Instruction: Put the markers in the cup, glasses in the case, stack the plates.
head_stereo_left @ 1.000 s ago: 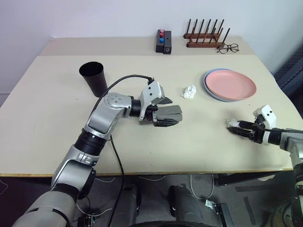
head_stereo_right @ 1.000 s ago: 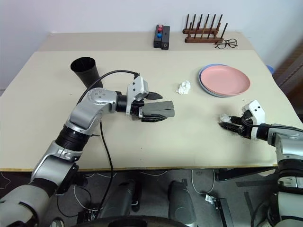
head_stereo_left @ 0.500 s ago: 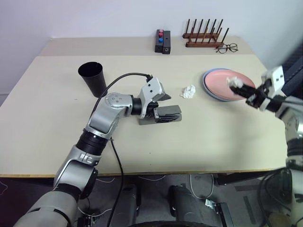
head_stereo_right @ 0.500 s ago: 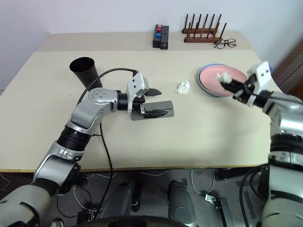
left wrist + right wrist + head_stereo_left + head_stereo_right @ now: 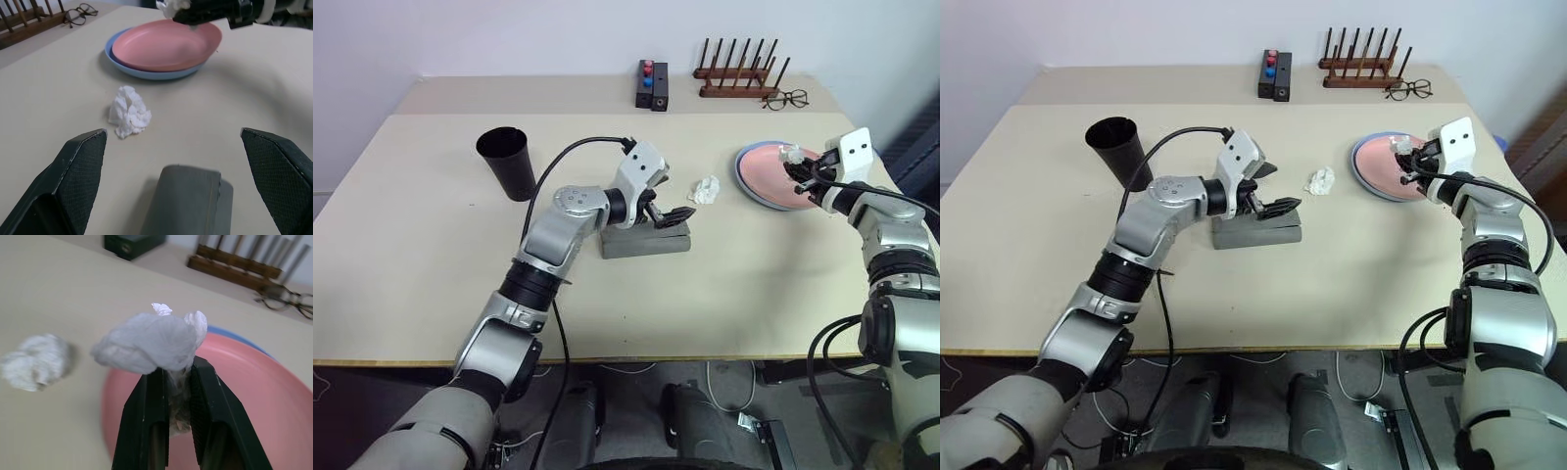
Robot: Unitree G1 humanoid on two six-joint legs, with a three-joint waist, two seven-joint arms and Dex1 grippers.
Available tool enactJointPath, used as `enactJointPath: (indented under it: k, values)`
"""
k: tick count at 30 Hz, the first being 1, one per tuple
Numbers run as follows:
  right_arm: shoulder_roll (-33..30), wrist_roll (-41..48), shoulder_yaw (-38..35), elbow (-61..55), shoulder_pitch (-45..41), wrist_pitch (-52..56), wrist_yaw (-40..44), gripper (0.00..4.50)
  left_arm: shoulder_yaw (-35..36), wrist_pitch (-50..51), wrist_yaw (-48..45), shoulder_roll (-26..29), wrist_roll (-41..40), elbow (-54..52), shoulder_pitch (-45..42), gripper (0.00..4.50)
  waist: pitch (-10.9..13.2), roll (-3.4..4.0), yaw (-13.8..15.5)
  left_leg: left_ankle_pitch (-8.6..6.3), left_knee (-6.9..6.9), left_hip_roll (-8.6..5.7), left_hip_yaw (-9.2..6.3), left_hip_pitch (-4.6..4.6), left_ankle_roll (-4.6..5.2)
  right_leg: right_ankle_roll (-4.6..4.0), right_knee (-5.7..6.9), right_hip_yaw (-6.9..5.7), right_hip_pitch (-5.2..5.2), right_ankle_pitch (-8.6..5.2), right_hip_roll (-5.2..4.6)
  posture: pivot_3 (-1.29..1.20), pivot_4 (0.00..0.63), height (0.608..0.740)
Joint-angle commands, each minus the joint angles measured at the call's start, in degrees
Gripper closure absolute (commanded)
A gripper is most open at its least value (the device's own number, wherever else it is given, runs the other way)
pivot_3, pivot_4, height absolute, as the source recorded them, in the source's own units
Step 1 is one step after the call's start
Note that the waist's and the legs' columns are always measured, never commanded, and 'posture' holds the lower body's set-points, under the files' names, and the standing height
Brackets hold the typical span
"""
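The grey case point(image 5: 646, 241) lies shut on the table's middle. Just above it my left gripper point(image 5: 672, 214) hangs open, its fingers point(image 5: 80, 169) wide apart on either side of the case point(image 5: 188, 200). The salmon pink plate point(image 5: 766, 174) sits stacked on the light blue plate point(image 5: 743, 183) at the right. Over their far side my right gripper point(image 5: 173, 377) is shut on a crumpled white tissue point(image 5: 151, 345). The black cup point(image 5: 506, 164) stands upright at the left. The markers and the glasses are at the back.
A second crumpled tissue point(image 5: 706, 190) lies between the case and the plates. Along the back stand a black block with red and blue tops point(image 5: 652, 86) and a wooden rack point(image 5: 736, 80), with thin clear eyeglasses point(image 5: 786, 99) beside it.
My right gripper lifted the tissue from the table's near right and carried it over the plates. My left gripper shifted a little over the case, which now lies shut.
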Motion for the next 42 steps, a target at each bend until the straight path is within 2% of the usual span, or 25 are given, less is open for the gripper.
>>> enactJointPath:
  k: [1,2,7,8,13,19,27,31,36,42]
  values:
    - [-0.31,-1.78,0.14,1.83,-2.22,-1.54,-2.33,3.39,0.83,0.43,1.07,-0.75,0.23,-2.05,-1.68,0.0,0.0,0.0,-0.32,0.0,-0.01,0.0,0.0,0.0,0.0,0.0,0.0,0.0,0.0,0.0,0.0,0.0,0.15,0.74]
    - [-0.28,-2.2,0.21,2.26,-2.26,-1.64,-2.52,3.15,0.79,0.56,1.16,-0.79,0.21,-2.23,-1.61,0.0,0.0,0.0,-0.38,0.0,-0.02,0.0,0.0,0.0,0.0,0.01,0.0,0.0,0.0,0.0,0.0,0.0,0.15,0.74]
    - [0.06,-2.19,-0.55,2.76,-2.34,-1.63,-1.94,0.48,0.64,1.07,1.15,-0.49,0.14,-2.84,-1.0,0.0,0.0,0.0,-0.6,0.0,-0.07,0.0,0.01,0.01,0.0,0.02,0.02,0.0,-0.05,0.01,0.0,0.0,0.15,0.74]
    - [0.06,-2.16,-0.64,2.64,-2.28,-1.79,-1.82,0.08,0.61,1.17,1.14,-0.42,0.15,-3.01,-0.85,0.0,0.0,0.0,-0.57,0.0,-0.07,0.0,0.01,0.01,0.0,0.02,0.02,0.0,-0.04,0.01,0.0,0.0,0.15,0.74]
    - [-1.07,-0.62,-1.85,0.34,-1.4,-2.78,1.73,0.08,0.46,1.06,1.01,-0.4,0.2,-2.52,-0.76,0.0,0.0,0.0,-0.43,0.0,-0.07,0.0,0.02,0.01,0.0,0.03,0.02,0.0,-0.04,0.01,0.0,0.0,0.15,0.74]
    - [-5.21,2.62,-3.72,-5.2,3.15,-0.18,11.76,0.08,0.07,1.11,0.86,-0.64,0.11,-2.44,-0.35,0.0,0.0,0.01,-0.14,0.0,-0.07,-0.01,0.0,0.0,0.0,0.03,0.0,0.0,-0.03,0.01,0.0,0.0,0.15,0.74]
    - [-9.59,2.96,-5.28,-7.2,9.56,-0.22,7.99,0.08,0.03,0.83,0.9,-0.76,0.2,-2.14,0.04,0.0,0.0,0.0,-0.54,0.0,-0.06,0.0,0.01,0.01,0.0,-0.05,-0.02,0.01,-0.03,-0.03,0.0,0.0,0.15,0.74]
    - [-8.58,4.65,-5.93,-10.89,11.69,0.47,9.81,0.08,0.25,0.93,1.09,-0.59,0.23,-2.15,0.25,0.0,0.0,0.02,-0.59,0.0,-0.07,0.01,0.02,0.04,0.0,-0.04,0.0,0.01,-0.03,-0.03,0.0,0.0,0.15,0.74]
    - [-3.2,10.2,-5.23,-25.83,15.89,7.77,15.08,0.08,1.34,1.86,2.67,0.31,0.48,-2.24,0.81,0.0,0.0,0.01,-0.6,0.0,-0.06,0.03,0.02,0.06,0.0,0.03,0.02,0.02,-0.03,0.01,0.01,0.0,0.15,0.74]
    - [2.2,10.5,-3.08,-32.29,15.69,11.38,13.81,0.08,2.34,3.14,5.38,1.17,1.05,-1.7,0.83,0.0,0.0,0.02,-0.01,0.0,-0.02,0.0,0.0,0.03,0.0,0.04,0.06,0.02,-0.03,0.02,0.0,0.0,0.15,0.74]
